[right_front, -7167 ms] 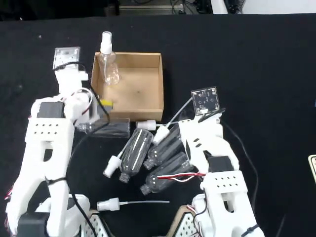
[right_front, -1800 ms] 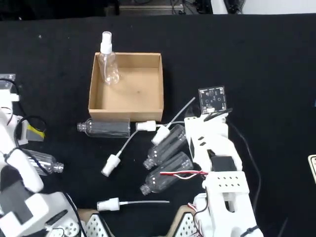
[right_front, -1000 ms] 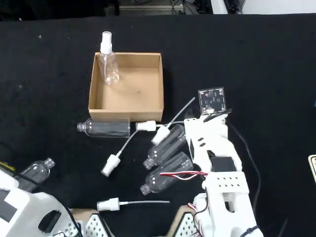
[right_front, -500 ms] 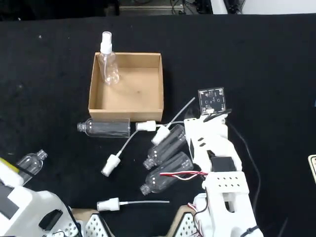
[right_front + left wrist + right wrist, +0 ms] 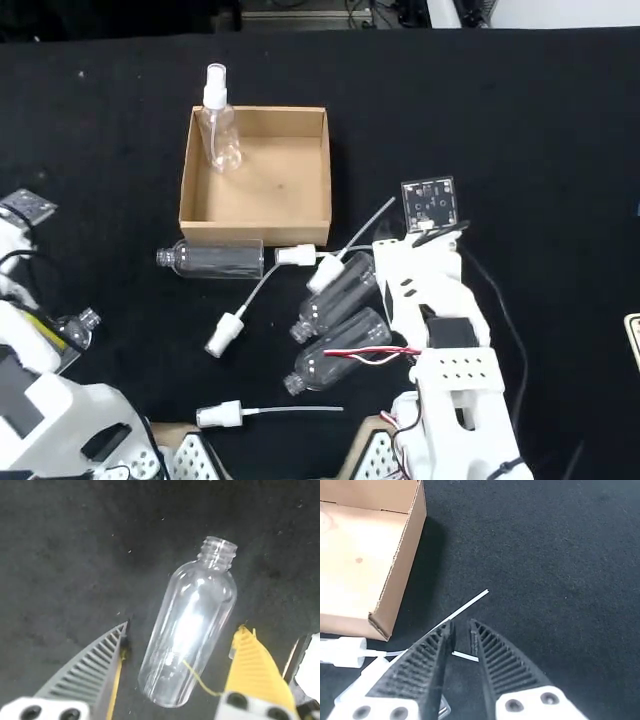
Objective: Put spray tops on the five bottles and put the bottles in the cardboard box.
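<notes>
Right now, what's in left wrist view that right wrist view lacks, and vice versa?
Left wrist view: an uncapped clear bottle lying between the open fingers of the left end effector, neither finger touching it.
Right wrist view: a corner of the cardboard box, a white spray top beside it, a dip tube, and the right end effector with its fingers a narrow gap apart, empty.
Both: the black table.

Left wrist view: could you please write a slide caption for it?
Capless clear bottle framed by the open left gripper, black table behind.
</notes>
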`<state>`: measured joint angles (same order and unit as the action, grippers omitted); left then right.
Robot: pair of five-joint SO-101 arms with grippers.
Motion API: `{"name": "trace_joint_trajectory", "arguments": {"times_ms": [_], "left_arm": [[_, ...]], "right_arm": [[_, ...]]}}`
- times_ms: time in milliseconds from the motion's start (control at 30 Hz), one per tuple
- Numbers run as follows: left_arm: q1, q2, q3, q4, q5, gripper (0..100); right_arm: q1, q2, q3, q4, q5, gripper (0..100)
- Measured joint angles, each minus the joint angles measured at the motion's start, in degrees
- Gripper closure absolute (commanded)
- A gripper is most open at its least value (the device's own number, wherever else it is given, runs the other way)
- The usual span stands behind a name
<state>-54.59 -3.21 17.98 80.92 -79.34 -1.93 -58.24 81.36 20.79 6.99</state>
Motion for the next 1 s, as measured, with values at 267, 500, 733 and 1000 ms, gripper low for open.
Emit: {"name": "trace_joint_trajectory", "arguments": {"times_ms": [267, 500, 733, 1000], "left_arm": [[2.0, 0.0, 6.2, -5.9, -0.1, 70], [1.9, 0.0, 17.1, -22.7, -0.1, 70], [1.0, 0.0, 19.2, -26.0, -0.2, 85], [0.4, 0.0, 18.1, -19.9, -0.2, 87]], "right_arm": [[0.0, 0.0, 0.0, 0.0, 0.0, 97.6], [0.0, 0.0, 0.0, 0.0, 0.0, 97.6], [0.0, 0.0, 0.0, 0.0, 0.0, 97.6], [0.0, 0.0, 0.0, 0.0, 0.0, 97.6]]}}
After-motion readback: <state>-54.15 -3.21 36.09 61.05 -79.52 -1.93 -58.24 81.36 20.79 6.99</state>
